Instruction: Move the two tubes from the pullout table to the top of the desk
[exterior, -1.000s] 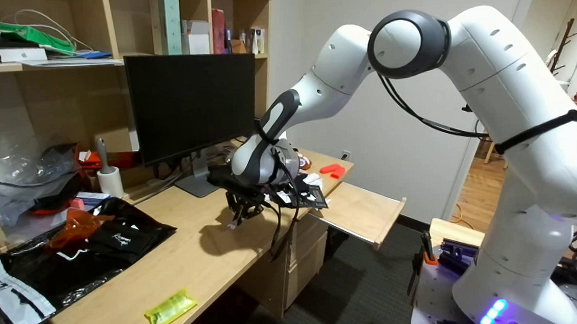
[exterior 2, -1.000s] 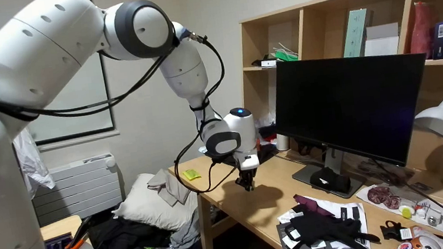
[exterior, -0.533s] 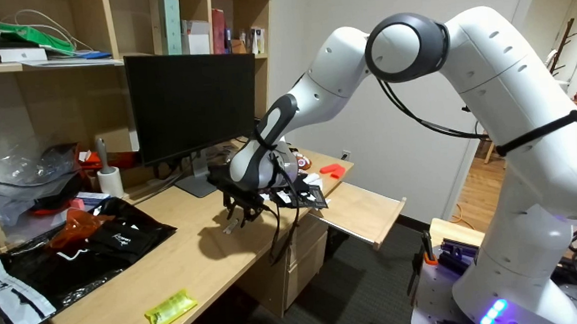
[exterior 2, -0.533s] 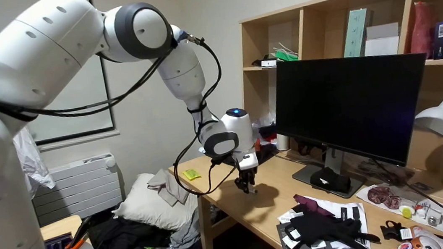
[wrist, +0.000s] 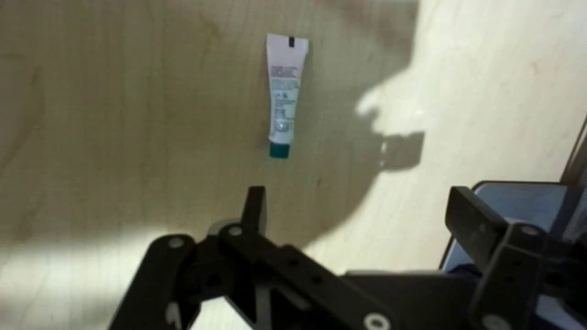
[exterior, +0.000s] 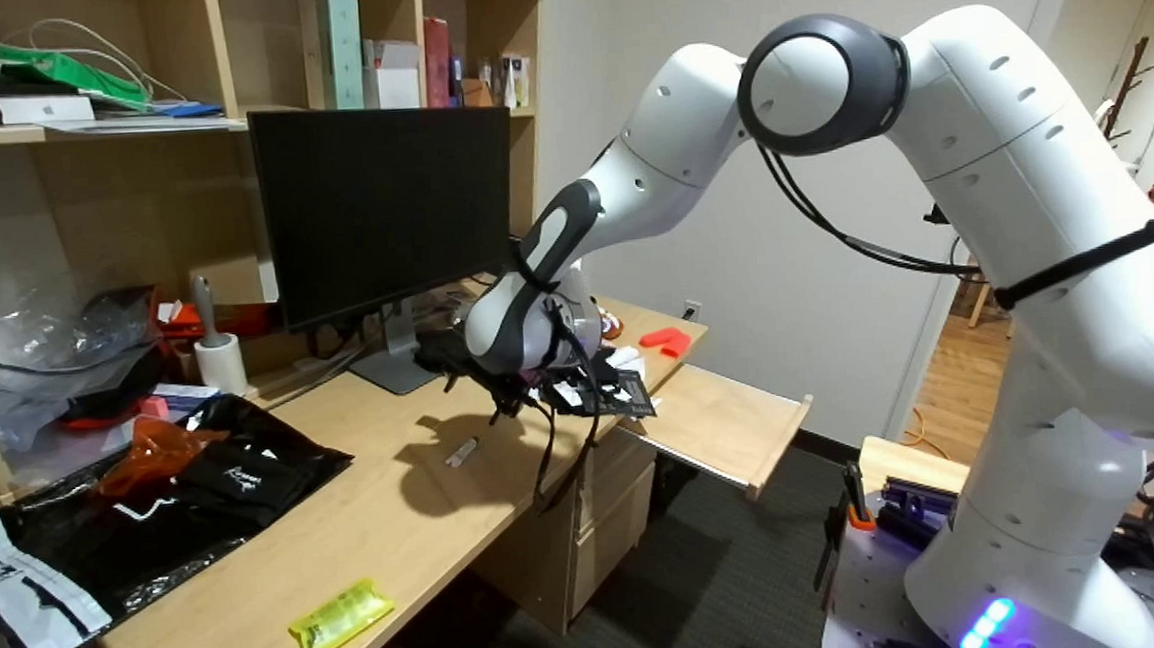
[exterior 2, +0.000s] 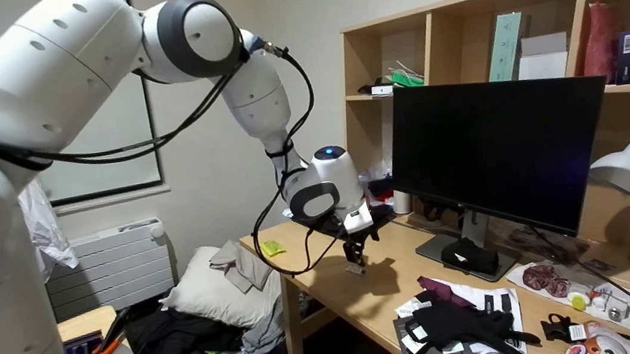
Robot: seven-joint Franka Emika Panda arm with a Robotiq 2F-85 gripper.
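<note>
One white tube (wrist: pixel 283 91) with a green cap lies flat on the desk (exterior: pixel 391 566). It shows as a small pale strip in both exterior views, the tube (exterior: pixel 462 453) sitting within the arm's shadow. My gripper (wrist: pixel 357 190) hangs above the desktop with its jaws wide apart and nothing between them. In the wrist view the tube is beyond the fingertips, its cap toward the left finger (wrist: pixel 254 206). Off to the side, the pullout table (exterior: pixel 723 420) is drawn out, and no tube shows on its visible part. The other tube is hidden or out of view.
A monitor (exterior: pixel 385 210) on its stand rises behind the gripper. Black gloves and papers (exterior 2: pixel 465 321) cover the desk beside it. A yellow-green packet (exterior: pixel 343 621), a black plastic bag (exterior: pixel 217 496) and red pieces (exterior: pixel 665 341) also lie on the desk.
The gripper was shut on the tube a second ago. It has opened, leaving the tube on the desk, and has drawn up and away from it with the wrist tilting.
</note>
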